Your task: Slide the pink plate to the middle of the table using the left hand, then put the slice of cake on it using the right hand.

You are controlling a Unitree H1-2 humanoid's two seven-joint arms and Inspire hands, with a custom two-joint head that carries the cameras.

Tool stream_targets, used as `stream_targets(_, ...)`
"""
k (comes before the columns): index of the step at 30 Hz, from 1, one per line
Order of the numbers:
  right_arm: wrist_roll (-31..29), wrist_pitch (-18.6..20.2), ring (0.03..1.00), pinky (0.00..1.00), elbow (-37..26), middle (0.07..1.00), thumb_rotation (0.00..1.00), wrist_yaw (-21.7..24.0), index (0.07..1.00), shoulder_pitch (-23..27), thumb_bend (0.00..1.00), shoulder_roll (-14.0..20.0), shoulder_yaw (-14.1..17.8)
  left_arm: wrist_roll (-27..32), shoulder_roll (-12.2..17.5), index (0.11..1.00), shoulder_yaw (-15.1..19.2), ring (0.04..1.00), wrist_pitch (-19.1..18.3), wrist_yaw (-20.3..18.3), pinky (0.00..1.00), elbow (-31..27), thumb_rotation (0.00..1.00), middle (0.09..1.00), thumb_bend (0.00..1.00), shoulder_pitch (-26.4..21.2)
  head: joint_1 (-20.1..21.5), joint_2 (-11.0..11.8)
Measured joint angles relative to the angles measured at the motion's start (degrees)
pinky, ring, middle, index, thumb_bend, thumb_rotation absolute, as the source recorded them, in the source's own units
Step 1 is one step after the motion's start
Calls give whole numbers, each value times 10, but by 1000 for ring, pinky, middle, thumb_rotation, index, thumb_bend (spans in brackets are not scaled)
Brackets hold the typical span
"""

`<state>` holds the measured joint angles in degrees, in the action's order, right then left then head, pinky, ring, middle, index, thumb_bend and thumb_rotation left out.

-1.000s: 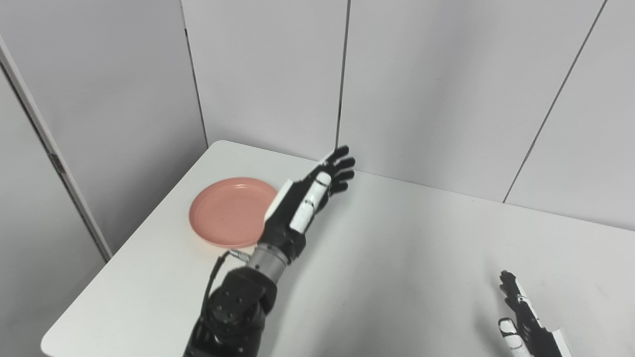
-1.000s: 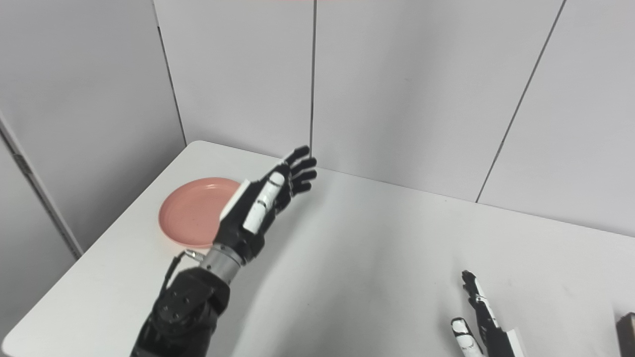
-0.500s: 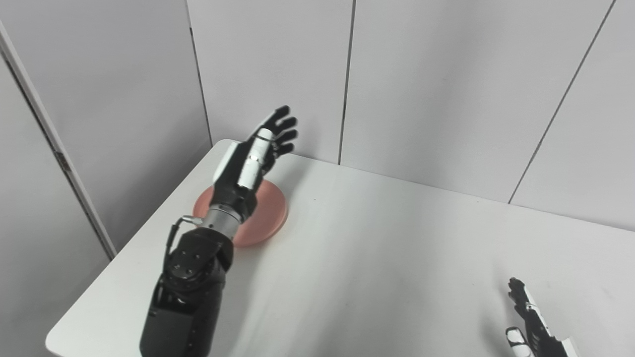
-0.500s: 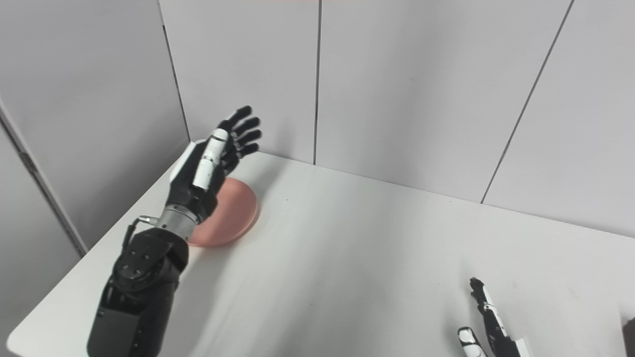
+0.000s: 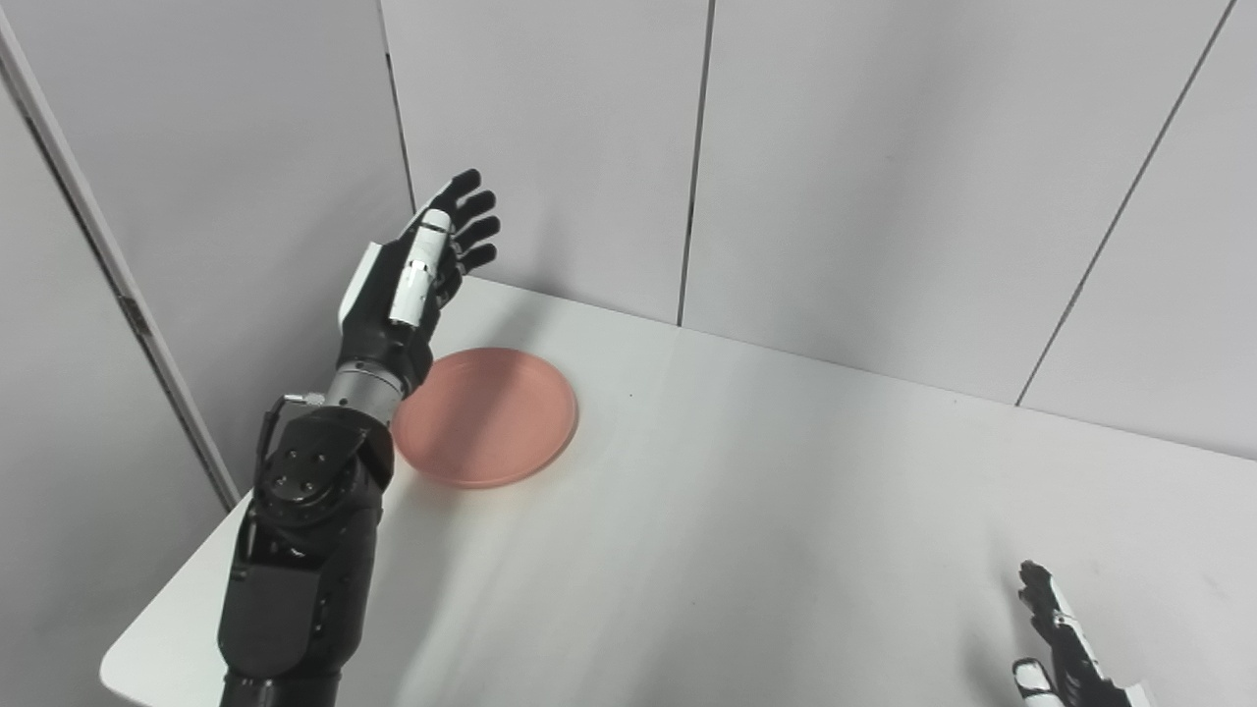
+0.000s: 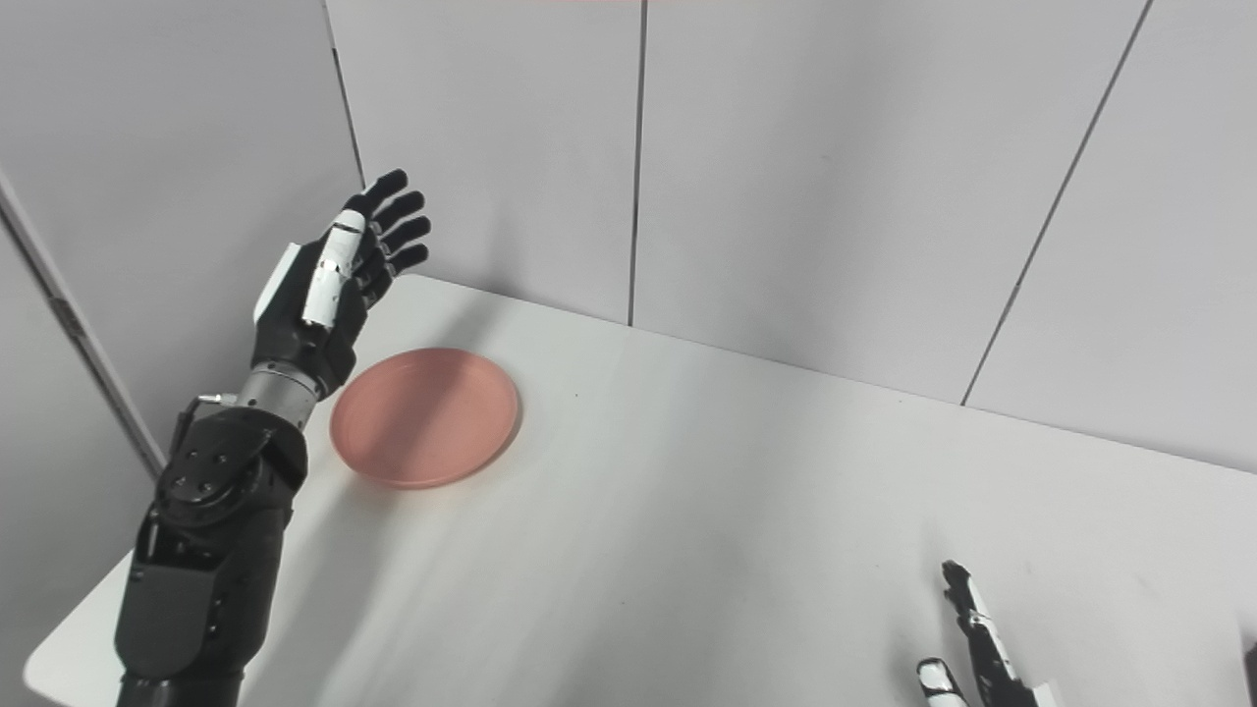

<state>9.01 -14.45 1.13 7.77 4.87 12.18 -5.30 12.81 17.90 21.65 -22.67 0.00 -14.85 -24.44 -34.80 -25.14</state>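
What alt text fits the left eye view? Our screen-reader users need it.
A robot's left robot hand, open with fingers spread, is raised above the far left corner of a white table, beside an empty pink plate lying flat. The right robot hand, open, shows at the bottom right edge; grey wall panels stand behind.

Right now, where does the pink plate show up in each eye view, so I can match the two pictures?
Left eye view: the pink plate lies left of centre, just right of the raised left hand.
Right eye view: the plate sits further left in the picture, again beside that hand.
Shared landmark: the dark wall seam that meets the table behind the plate.
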Motion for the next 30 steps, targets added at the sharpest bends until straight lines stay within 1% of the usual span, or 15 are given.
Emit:
stream_targets(3, -3, 3, 988, 1000, -2, 989, 1000, 5, 984, -2, 288, 0, 1, 1, 13, 875, 12, 886, 0, 2, 871, 19, 977, 895, 347, -3, -1, 0)
stream_targets(7, -7, 4, 988, 1000, -3, 986, 1000, 8, 981, -3, 298, 0, 4, 11, 32, 880, 24, 888, 0, 2, 875, 28, 996, 905, 340, -5, -4, -1)
stream_targets(14, -13, 4, 991, 1000, -3, 992, 1000, 10, 984, -4, 294, 1, 7, 12, 58, 886, 37, 905, 0, 2, 885, 62, 994, 917, 355, -5, -10, -3)
stream_targets(19, -15, 4, 995, 1000, -3, 993, 1000, 11, 985, -4, 308, 1, 7, 13, 59, 877, 46, 897, 0, 2, 869, 82, 982, 907, 348, -3, -11, -4)
stream_targets(22, -8, 4, 975, 984, -2, 971, 1000, 9, 966, -4, 302, 1, 7, 18, 59, 876, 49, 890, 0, 3, 862, 95, 966, 901, 339, -3, -16, -5)
stream_targets(24, -2, 4, 974, 987, -2, 965, 1000, 6, 960, -4, 311, 1, 9, 22, 59, 888, 50, 898, 0, 3, 878, 102, 982, 908, 339, -2, -18, -7)
stream_targets(26, 0, 3, 976, 991, 1, 962, 1000, 2, 958, -3, 313, 1, 11, 23, 59, 885, 51, 896, 0, 3, 869, 114, 941, 908, 340, -3, -18, -7)
stream_targets(27, 1, 2, 976, 993, 1, 961, 1000, 0, 957, -2, 312, 1, 11, 23, 59, 885, 51, 895, 0, 3, 860, 121, 924, 906, 343, -3, -22, -11)
stream_targets(29, 1, 2, 977, 994, 1, 962, 1000, -3, 957, -2, 311, 1, 12, 23, 59, 885, 51, 894, 0, 5, 856, 136, 916, 905, 339, -3, -22, -11)
stream_targets(30, 1, 2, 977, 993, 1, 961, 1000, -3, 957, -2, 311, 1, 12, 23, 59, 890, 51, 897, 0, 8, 858, 141, 933, 907, 325, -3, -23, -12)
